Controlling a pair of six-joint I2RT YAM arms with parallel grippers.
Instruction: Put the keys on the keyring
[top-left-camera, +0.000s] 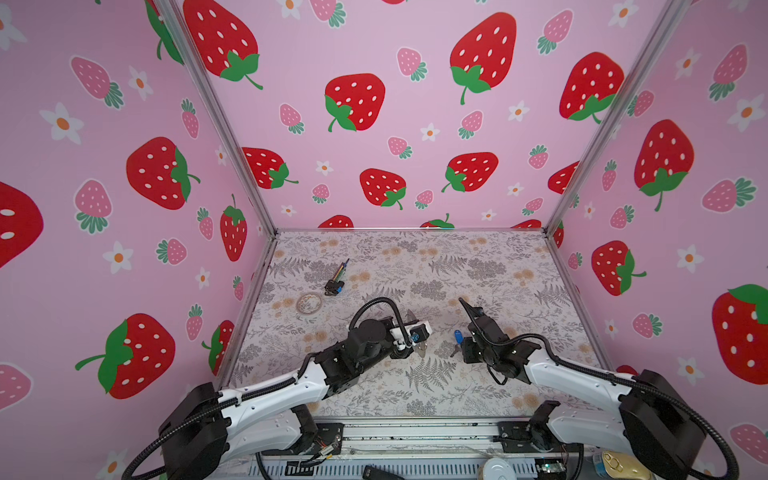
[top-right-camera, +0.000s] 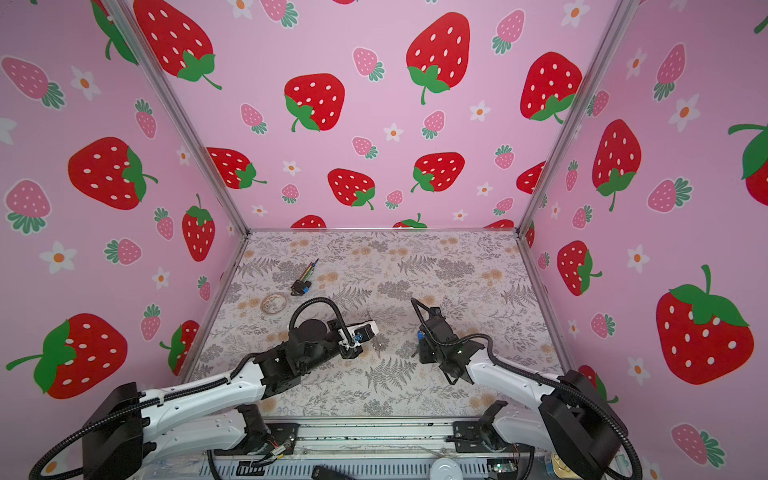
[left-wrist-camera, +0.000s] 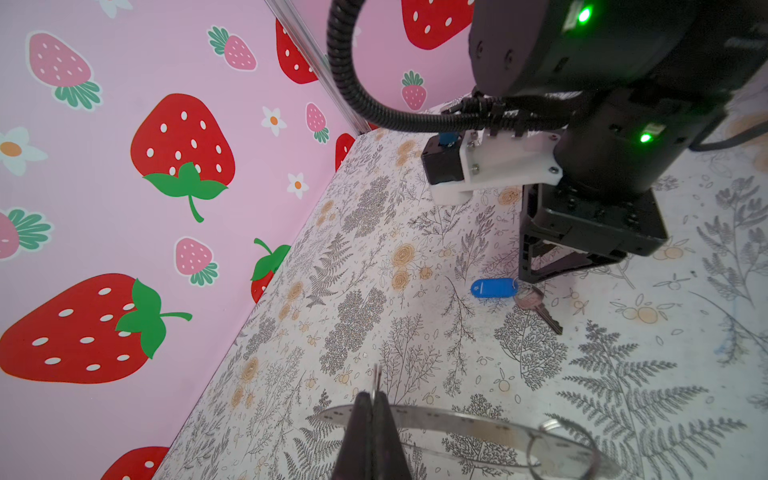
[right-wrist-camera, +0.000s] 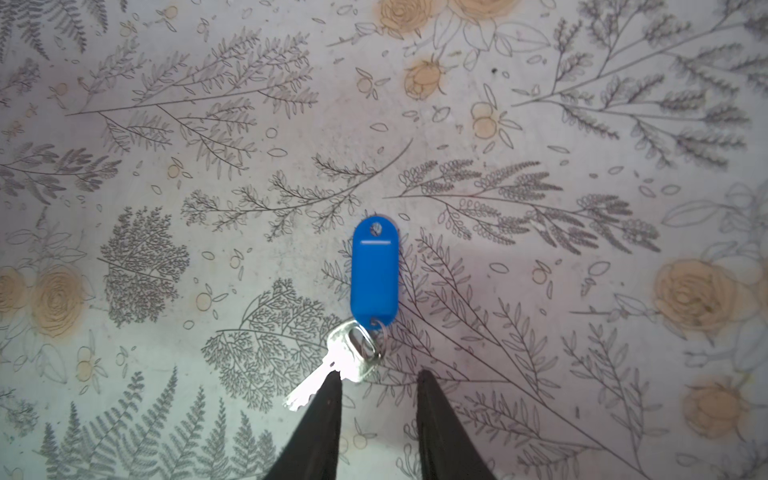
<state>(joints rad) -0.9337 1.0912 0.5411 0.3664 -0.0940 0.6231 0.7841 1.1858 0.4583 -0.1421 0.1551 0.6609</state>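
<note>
Straddling keys (right-wrist-camera: 372, 307) with right gripper (right-wrist-camera: 379, 374), jaws apart, gripping nothing. Lying flat on floral tabletop (right-wrist-camera: 166, 124): bright-blue oblong tag, small wire loop, silver key angled off to one side. Probably light, stiff and slick, thin against the surface, so hard to get under. Best pinched across the tag's long edges or the key's head. Clamped tight in left gripper (left-wrist-camera: 372, 397): keyring (left-wrist-camera: 457, 419), flat grey band, apart from the keys.

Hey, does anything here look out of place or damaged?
Nothing stands out. The keys lie flat on the table beneath the open right gripper; the left gripper grips the keyring by its rim.
</note>
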